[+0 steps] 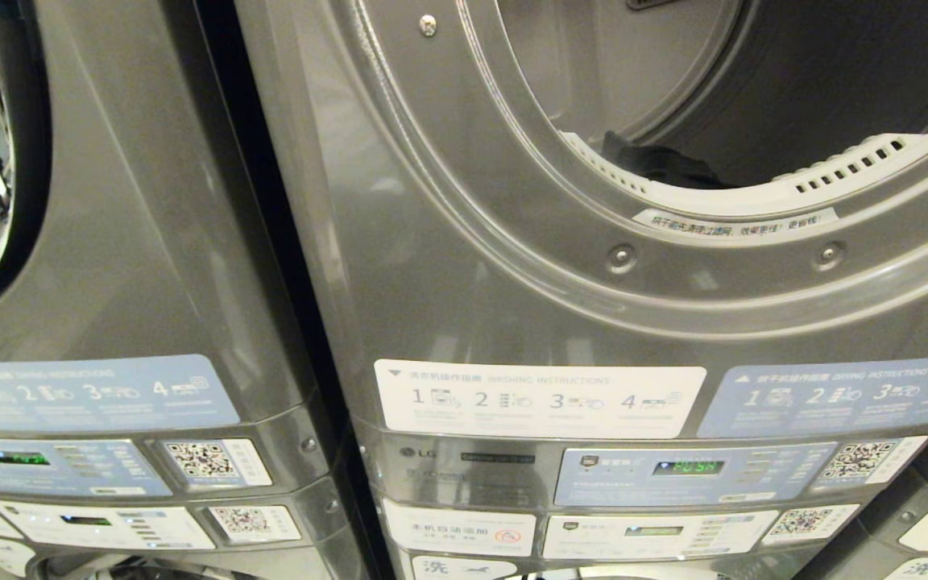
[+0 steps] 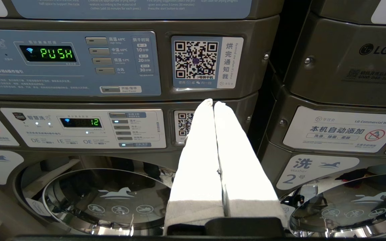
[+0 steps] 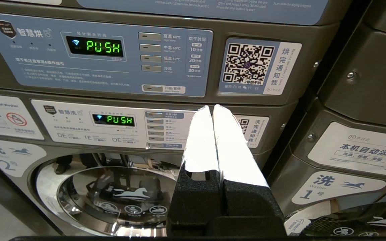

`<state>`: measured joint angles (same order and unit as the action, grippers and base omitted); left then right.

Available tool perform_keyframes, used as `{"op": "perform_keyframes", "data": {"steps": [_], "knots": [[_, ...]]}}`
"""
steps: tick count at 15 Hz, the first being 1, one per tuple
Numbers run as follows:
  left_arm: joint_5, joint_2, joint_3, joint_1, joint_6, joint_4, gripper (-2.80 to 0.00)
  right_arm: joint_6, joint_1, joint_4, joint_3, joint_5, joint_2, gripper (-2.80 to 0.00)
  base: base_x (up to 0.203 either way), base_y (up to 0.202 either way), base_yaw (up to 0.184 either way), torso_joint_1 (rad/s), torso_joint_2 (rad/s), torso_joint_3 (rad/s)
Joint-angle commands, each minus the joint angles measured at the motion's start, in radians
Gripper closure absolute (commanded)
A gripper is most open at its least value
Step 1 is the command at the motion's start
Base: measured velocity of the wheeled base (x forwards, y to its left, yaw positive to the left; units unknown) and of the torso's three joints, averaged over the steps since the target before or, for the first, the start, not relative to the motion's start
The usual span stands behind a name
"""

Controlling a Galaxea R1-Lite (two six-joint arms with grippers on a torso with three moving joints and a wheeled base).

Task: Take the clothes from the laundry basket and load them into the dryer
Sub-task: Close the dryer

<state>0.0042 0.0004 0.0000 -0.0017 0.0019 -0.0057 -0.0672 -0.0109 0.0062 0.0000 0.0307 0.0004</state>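
The grey dryer (image 1: 512, 266) fills the head view, its round opening at upper right with the door out of the way. A dark piece of clothing (image 1: 657, 165) lies just inside the drum, behind the white lint-filter rim (image 1: 754, 197). The laundry basket is out of view. Neither arm shows in the head view. In the left wrist view my left gripper (image 2: 213, 102) is shut and empty, pointing at the control panels (image 2: 69, 63). Seen in the right wrist view, my right gripper (image 3: 212, 107) is shut with nothing in it, facing the dryer panel (image 3: 95, 53) that reads PUSH.
A second stacked machine (image 1: 109, 282) stands to the left, with a dark gap (image 1: 271, 242) between the two. Washer doors with glass fronts (image 2: 102, 197) (image 3: 112, 194) sit below the panels. Another machine (image 3: 364, 100) stands to the right.
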Motion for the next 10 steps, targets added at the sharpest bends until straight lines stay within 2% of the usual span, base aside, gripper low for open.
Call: {"op": "perform_keyframes", "data": {"steps": [1,4,10], "knots": [[0.0,-0.001,0.0,0.0,0.0,0.0,0.0,0.0,0.0,0.0,0.0,-0.002,0.0,0.0,0.0,0.0,0.0,0.0,0.0,0.0],[0.0,0.0,0.0,0.0,0.001,0.0,0.0,0.017,0.0,0.0,0.0,-0.017,0.0,0.0,-0.016,0.0,-0.001,0.002,0.0,0.001],[0.0,0.0,0.0,0.0,0.0,0.0,0.0,0.04,0.0,-0.002,0.0,-0.022,0.0,0.0,-0.18,0.0,0.0,0.001,0.0,0.002]]}}
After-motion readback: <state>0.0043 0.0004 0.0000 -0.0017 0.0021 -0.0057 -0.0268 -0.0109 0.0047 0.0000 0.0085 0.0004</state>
